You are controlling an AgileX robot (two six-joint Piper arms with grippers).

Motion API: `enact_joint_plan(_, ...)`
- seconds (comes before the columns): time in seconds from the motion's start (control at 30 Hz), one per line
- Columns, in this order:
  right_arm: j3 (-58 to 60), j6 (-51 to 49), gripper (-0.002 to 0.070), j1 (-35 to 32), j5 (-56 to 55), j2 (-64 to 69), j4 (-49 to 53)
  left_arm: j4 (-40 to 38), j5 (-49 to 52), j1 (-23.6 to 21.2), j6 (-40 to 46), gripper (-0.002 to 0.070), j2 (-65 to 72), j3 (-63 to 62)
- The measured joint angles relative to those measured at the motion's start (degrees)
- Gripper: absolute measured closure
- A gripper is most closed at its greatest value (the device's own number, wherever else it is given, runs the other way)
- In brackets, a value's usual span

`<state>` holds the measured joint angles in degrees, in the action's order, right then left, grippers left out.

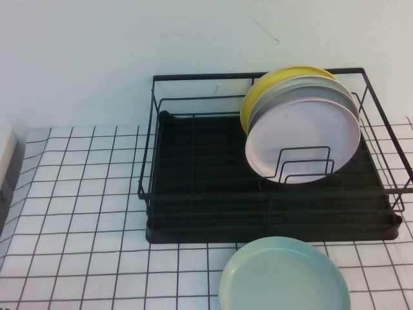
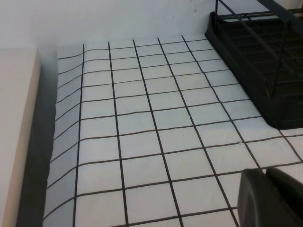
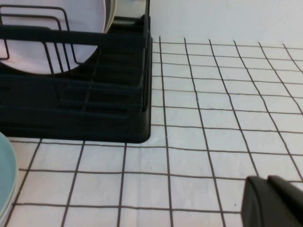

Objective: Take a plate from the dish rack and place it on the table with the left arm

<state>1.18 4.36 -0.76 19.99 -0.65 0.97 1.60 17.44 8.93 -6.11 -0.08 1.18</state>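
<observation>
White cloth ruled with a thin black grid covers the table (image 1: 77, 213) in the high view, and a plain pale wall rises behind it. The dish rack (image 1: 193, 213), black wire over a black tray, fills the middle and the three o'clock side. Inside it, toward one o'clock, a pale pink plate (image 1: 303, 139) leans upright against the wire dividers, with a grey plate (image 1: 303, 90) and a yellow plate (image 1: 258, 97) stacked behind it. The mint-green plate (image 1: 284, 278) lies flat on the cloth at five o'clock, just in front of the rack. Neither arm appears here.

The left wrist view shows open gridded cloth, a corner of the rack at two o'clock and a beige block (image 2: 16, 132) along nine o'clock. The left gripper (image 2: 271, 198) hangs above the cloth at five o'clock, jaws pressed together with nothing between them.

The right wrist view shows the rack's corner at ten o'clock with the pink plate inside, and the green plate's edge at eight o'clock. The right gripper (image 3: 272, 201) sits at five o'clock above bare cloth; it is shut on nothing.
</observation>
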Motion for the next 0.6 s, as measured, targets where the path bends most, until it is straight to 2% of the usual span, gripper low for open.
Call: enact_joint_plan(0.6, 0.00, 0.00, 0.0678, 0.00, 0.00, 0.00, 0.00, 0.11, 0.15, 0.00, 1.66, 0.0678, 0.00, 0.00)
